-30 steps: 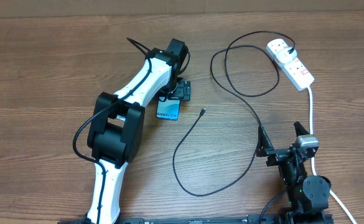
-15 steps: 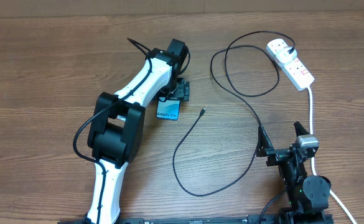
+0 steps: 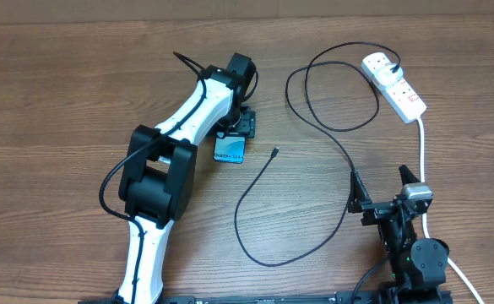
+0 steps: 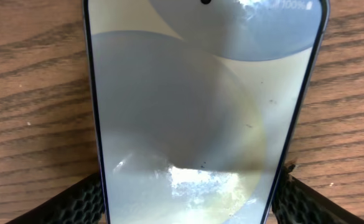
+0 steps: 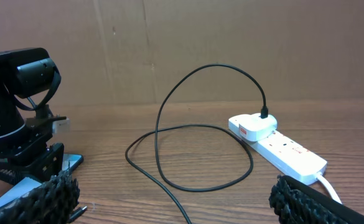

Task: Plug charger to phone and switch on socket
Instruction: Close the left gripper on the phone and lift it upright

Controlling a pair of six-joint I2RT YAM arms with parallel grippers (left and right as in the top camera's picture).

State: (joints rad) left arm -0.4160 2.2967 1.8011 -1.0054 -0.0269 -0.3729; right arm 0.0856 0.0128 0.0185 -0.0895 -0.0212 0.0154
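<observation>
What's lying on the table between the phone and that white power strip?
Only loops of the thin black cable lie between the phone and the power strip, seen plainly from overhead.

Glossy phone [image 4: 200, 112], matt wood-grain tbl [image 4: 38, 93]

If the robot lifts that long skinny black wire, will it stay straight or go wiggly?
The long thin black cable would probably go floppy: it lies in loose loops. It looks light, so its small free tip would likely dangle. Its other end sits in the white power strip, so pulling might tug that.
</observation>
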